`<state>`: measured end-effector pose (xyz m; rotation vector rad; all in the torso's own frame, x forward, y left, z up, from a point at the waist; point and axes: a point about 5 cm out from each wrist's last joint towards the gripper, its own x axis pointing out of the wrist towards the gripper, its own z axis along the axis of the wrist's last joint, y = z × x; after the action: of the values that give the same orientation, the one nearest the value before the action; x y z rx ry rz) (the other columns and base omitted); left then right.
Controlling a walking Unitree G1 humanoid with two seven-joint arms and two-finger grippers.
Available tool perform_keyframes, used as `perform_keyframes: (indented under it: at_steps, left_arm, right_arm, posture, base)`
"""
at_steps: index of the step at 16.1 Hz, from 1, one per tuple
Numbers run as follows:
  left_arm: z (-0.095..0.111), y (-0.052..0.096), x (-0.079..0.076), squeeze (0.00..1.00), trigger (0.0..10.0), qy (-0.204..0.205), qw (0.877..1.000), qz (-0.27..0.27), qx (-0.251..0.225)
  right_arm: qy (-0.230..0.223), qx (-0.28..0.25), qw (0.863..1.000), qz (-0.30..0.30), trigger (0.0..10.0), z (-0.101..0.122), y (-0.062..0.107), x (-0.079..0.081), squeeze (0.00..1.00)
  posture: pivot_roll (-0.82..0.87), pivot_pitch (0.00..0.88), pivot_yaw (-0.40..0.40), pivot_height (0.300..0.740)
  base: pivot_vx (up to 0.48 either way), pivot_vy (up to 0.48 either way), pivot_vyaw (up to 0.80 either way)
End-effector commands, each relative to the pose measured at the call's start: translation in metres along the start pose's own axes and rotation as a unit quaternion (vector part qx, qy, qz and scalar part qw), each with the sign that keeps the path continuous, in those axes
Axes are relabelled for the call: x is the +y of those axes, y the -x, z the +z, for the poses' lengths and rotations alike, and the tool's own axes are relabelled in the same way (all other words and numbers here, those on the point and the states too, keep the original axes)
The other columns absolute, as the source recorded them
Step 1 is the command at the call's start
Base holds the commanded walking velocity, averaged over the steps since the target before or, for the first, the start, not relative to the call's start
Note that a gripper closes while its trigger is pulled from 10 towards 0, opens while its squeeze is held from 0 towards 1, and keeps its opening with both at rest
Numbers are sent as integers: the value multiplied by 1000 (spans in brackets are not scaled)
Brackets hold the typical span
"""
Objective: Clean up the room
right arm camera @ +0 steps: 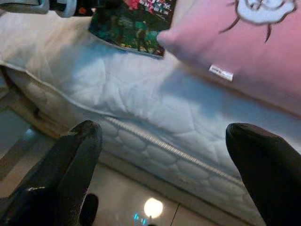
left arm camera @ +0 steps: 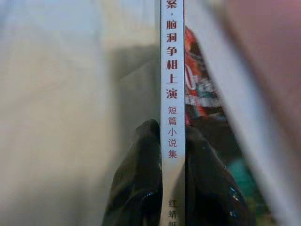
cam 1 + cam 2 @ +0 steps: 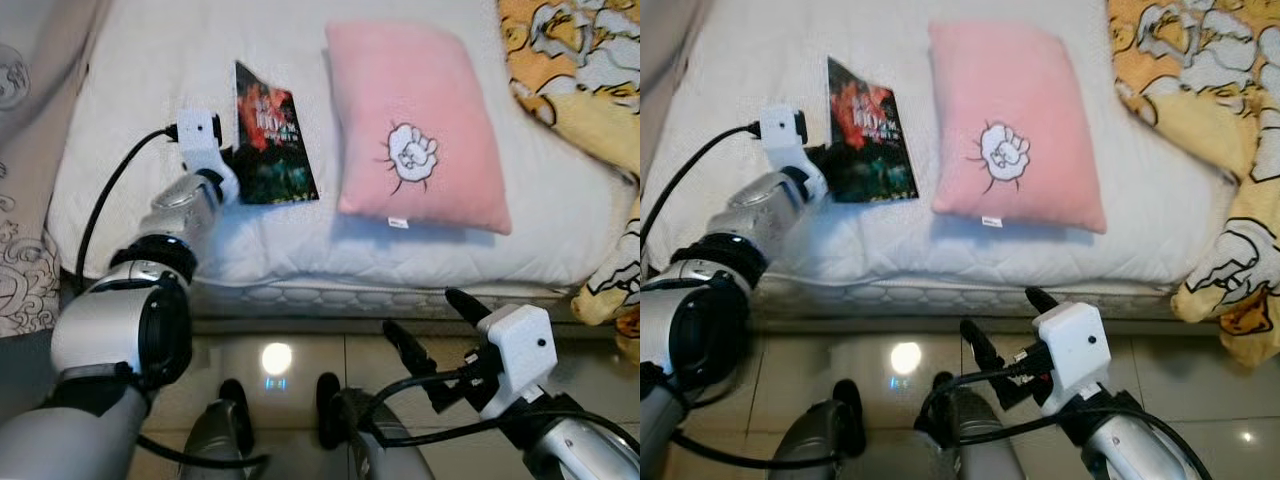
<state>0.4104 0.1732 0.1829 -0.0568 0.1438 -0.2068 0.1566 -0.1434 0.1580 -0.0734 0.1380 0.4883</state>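
a: book (image 3: 272, 140) — who's got it?
b: the left gripper (image 2: 173, 155). its two black fingers (image 2: 141, 174) are clamped on the book's white spine, which carries printed characters.
a: and where is the book?
b: on the white bed (image 3: 160, 60), just beside the pink pillow (image 3: 412, 125), its dark cover facing up.
a: the right gripper (image 1: 162, 155)?
b: spread wide apart, high over the tiled floor (image 3: 1200, 370) in front of the mattress edge, holding nothing. a yellow patterned blanket (image 3: 1200, 110) lies beyond the pillow.

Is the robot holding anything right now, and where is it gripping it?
The left claw grips the book by its spine edge; the right claw is open, holding nothing.
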Motion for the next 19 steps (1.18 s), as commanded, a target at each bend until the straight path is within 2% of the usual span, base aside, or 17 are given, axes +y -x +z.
perform_keyframes:
  at_steps: [1,2,4,5,7,8,13,18,19]
  left_arm:
    - [-12,0,-3,0,10000,-83,996,-2,37]
    - [-11,0,-4,0,10000,-150,988,-2,47]
    - [-3,-1,-2,0,10000,-179,983,5,40]
    - [0,-1,-1,0,10000,-207,977,12,40]
    - [1,-1,1,0,10000,-217,975,24,39]
    - [3,0,5,1000,10000,-216,975,43,35]
    - [6,5,22,1000,10000,-199,975,89,34]
    - [21,6,28,1000,10000,-269,958,91,20]
    - [21,6,28,1000,10000,-292,952,90,22]
  right_arm:
    - [-3,11,1000,-1,10000,1,5,1,0]
    - [-5,14,1000,0,10000,1,4,3,0]
    - [-8,15,1000,0,10000,2,2,3,0]
    - [-9,16,1000,1,10000,2,1,4,0]
    - [-11,17,1000,2,10000,1,-1,4,0]
    - [-12,19,1000,3,10000,1,-2,4,0]
    - [-12,23,1000,7,10000,-2,-9,2,0]
    - [-16,23,1000,10,10000,-6,-15,1,0]
    - [-17,22,1000,10,10000,-6,-16,1,0]
  posture:
    - [-435,420,-117,740]
    - [-431,422,-115,740]
    - [-425,419,-108,740]
    - [-420,413,-104,740]
    - [-416,408,-102,740]
    - [-409,400,-104,740]
    - [-395,373,-105,740]
    - [-368,345,-96,740]
    - [-364,342,-95,740]
  base:
    - [0,0,0]
    - [0,0,0]
    - [0,0,0]
    - [0,0,0]
    - [0,0,0]
    - [0,0,0]
    - [0,0,0]
    - [0,0,0]
    - [0,0,0]
